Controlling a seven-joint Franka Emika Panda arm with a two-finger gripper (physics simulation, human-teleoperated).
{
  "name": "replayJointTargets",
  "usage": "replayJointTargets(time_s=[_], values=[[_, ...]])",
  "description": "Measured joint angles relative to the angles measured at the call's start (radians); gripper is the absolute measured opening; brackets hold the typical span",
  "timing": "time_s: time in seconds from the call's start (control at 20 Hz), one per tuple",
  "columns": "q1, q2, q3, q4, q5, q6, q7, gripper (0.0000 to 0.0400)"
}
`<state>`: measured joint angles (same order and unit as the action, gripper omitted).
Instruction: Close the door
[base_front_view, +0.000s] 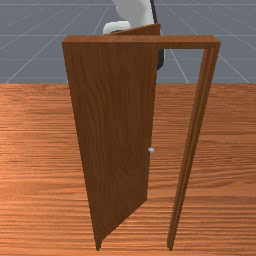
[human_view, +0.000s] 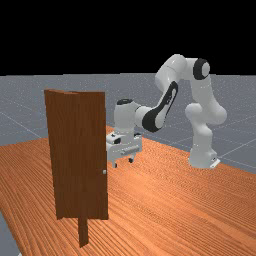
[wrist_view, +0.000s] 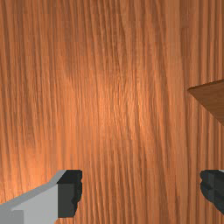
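Note:
In the far view my gripper (human_view: 123, 162) hangs above the table, right of the door (human_view: 82, 155) and a little higher than its small light knob (human_view: 104, 172). The wrist view has the gripper (wrist_view: 142, 190) open, its two dark fingertips wide apart with only table wood between them. A corner of the door (wrist_view: 212, 96) appears beyond one finger. Seen from the front, the door (base_front_view: 112, 125) stands ajar, its knob edge swung back toward the arm and away from the bare post of the frame (base_front_view: 190, 150). The door hides most of the hand there.
The wooden table (human_view: 165, 200) stretches around the door and under the arm. At its far side in the far view stands the arm's base (human_view: 201, 159). The frame's top bar (base_front_view: 140, 42) spans the opening in the front view.

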<state>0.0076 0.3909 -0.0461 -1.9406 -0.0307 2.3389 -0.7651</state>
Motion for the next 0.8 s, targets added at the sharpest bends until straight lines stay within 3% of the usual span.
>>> replayJointTargets(time_s=[0.05,0.1,0.15,0.25,0.3,0.35,0.4,0.55,0.8], values=[[-0.001,0.033,0.001,0.003,0.001,0.054,0.001,0.0243],[-0.001,0.082,0.001,0.004,0.001,0.105,0.003,0.0148],[-0.002,0.135,0.002,0.008,0.002,0.153,0.004,0.0090],[-0.004,0.247,0.004,0.033,0.003,0.239,0.006,0.0033],[-0.002,0.263,0.001,0.027,0.007,0.238,0.018,0.0177],[-0.004,0.264,0.002,0.025,0.005,0.237,0.011,0.0265],[-0.004,0.264,0.002,0.025,0.006,0.237,0.012,0.0318],[-0.009,0.263,0.006,0.025,0.007,0.236,0.002,0.0382],[-0.008,0.262,0.004,0.023,0.005,0.237,0.001,0.0398]])
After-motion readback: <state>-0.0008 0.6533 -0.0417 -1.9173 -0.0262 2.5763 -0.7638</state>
